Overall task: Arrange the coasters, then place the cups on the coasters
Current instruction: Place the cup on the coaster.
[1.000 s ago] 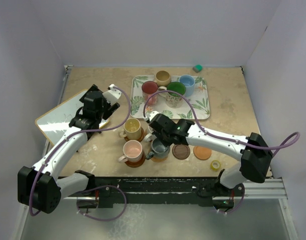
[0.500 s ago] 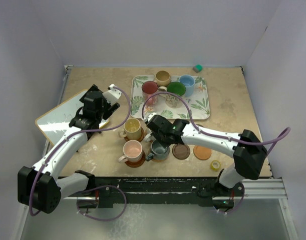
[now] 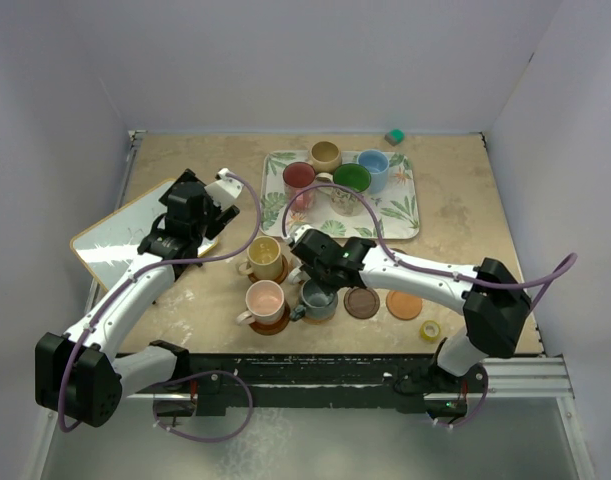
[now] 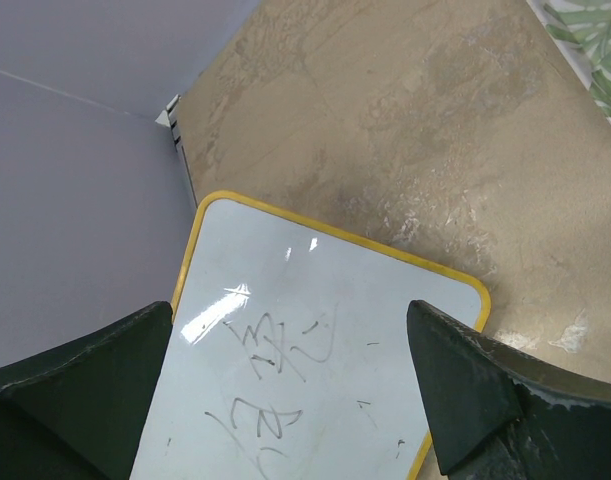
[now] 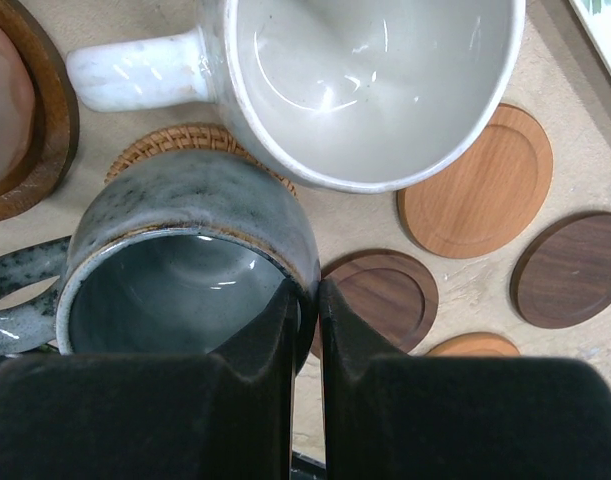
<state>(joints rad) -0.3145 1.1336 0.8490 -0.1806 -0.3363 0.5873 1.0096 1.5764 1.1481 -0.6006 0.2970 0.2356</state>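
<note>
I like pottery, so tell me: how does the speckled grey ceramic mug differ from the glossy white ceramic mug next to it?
The speckled grey ceramic mug is dark and mottled; the glossy white ceramic mug is plain and bright. The right tool pinches the grey mug's rim; nothing touches the white mug. The grey mug stands on a round woven coaster; what lies under the white mug is hidden. Both are upright and empty, handles pointing the same way.

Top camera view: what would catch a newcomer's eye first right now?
The right gripper pinching the rim of the grey mug over a woven coaster, near the front edge. Behind it, four mugs wait on the leafy tray, while the left gripper hangs open over the whiteboard at the left.
</note>
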